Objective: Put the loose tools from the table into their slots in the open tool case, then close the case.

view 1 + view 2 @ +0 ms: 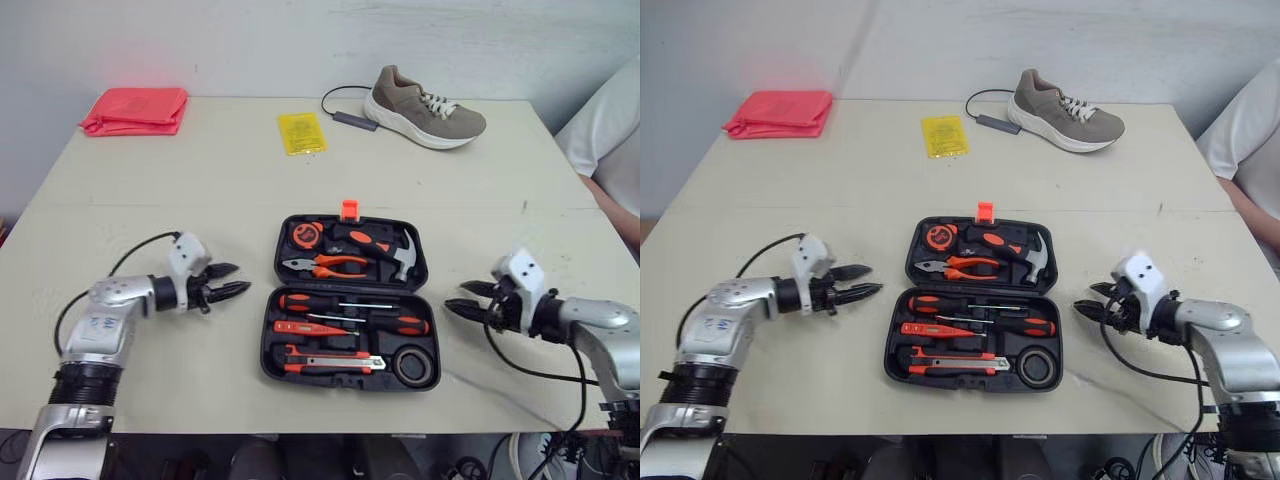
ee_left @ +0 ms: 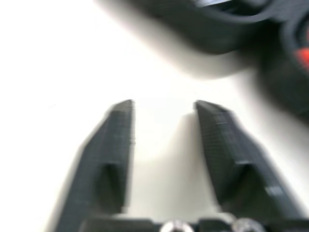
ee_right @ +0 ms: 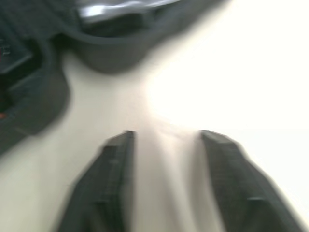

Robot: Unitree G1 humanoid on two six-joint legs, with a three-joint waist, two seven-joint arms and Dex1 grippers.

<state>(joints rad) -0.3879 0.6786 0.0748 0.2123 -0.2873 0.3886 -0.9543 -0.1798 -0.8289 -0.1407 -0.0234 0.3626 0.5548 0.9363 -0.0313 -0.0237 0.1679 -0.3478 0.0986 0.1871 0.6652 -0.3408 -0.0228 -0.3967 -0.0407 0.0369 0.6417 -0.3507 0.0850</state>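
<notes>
We flank the open black plastic tool case (image 1: pixel 269 345) on the beige table (image 1: pixel 200 180). Our left gripper (image 1: pixel 243 278) hovers just left of the case and our right gripper (image 1: pixel 455 295) just right of it. Both have fingers partly open and hold nothing. The orange-handled tools (image 1: pixel 340 265) lie in the case's slots, so we judge both arms placed to fold it shut.
</notes>
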